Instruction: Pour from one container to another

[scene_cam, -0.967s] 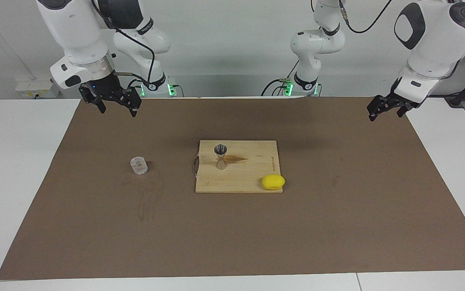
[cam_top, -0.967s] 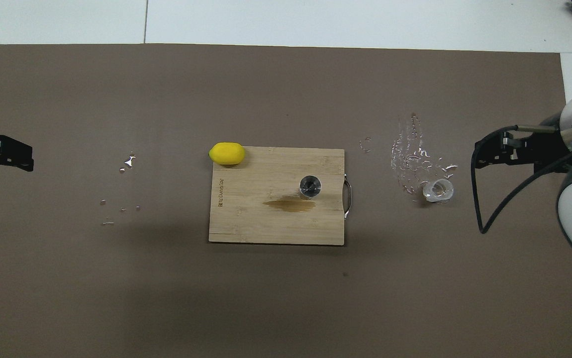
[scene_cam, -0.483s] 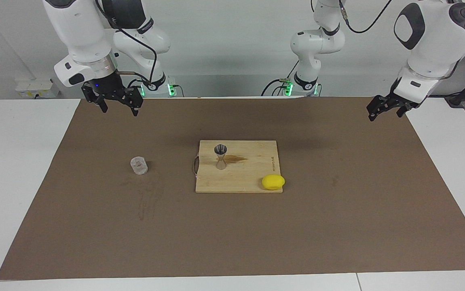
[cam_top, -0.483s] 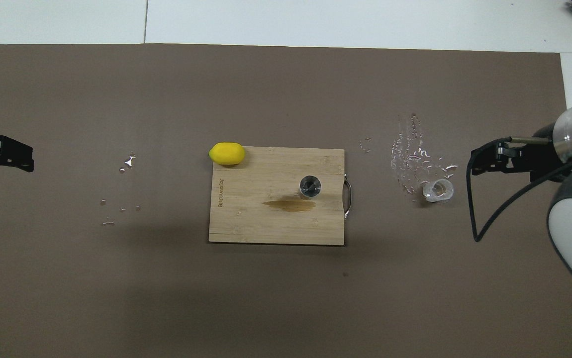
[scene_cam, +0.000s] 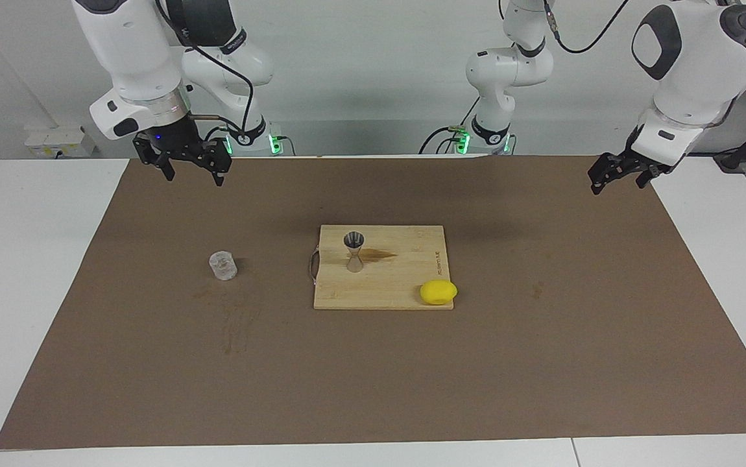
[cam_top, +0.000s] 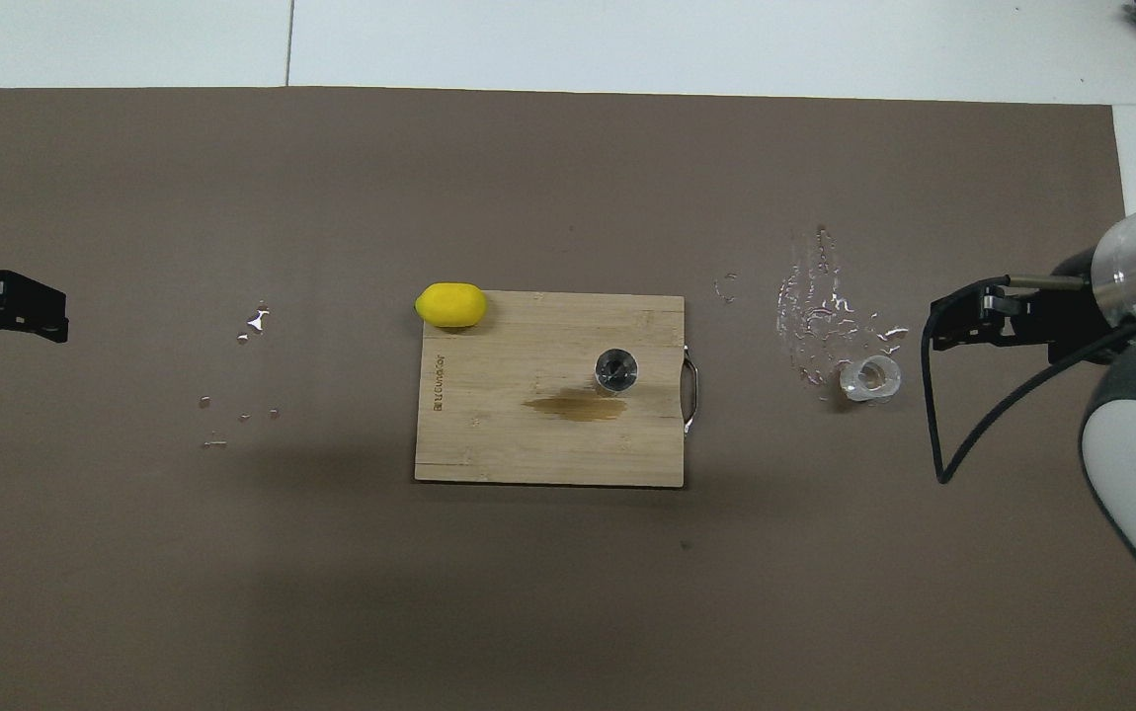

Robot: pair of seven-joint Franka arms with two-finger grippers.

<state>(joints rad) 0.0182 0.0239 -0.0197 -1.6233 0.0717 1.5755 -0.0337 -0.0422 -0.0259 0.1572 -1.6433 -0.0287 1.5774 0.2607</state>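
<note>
The clear glass cup [scene_cam: 222, 266] stands upright on the brown mat toward the right arm's end of the table; it also shows in the overhead view [cam_top: 869, 379]. The metal jigger [scene_cam: 354, 251] stands upright on the wooden cutting board [scene_cam: 405, 285], also seen from overhead [cam_top: 616, 369]. My right gripper [scene_cam: 191, 171] is open and empty, raised over the mat well apart from the cup; in the overhead view it [cam_top: 963, 321] sits just beside the cup. My left gripper [scene_cam: 617, 176] is open, empty and waits over the mat's edge at the left arm's end [cam_top: 5, 311].
A yellow lemon [scene_cam: 438, 292] lies at the board's corner farther from the robots [cam_top: 450, 304]. Spilled water [cam_top: 820, 306] glistens on the mat by the cup, and a few drops [cam_top: 252, 321] lie toward the left arm's end. A brown wet stain [cam_top: 573, 407] marks the board beside the jigger.
My right gripper has shifted a little toward the table's middle and closer to the cup in the overhead view. The left arm, cup and jigger have not moved.
</note>
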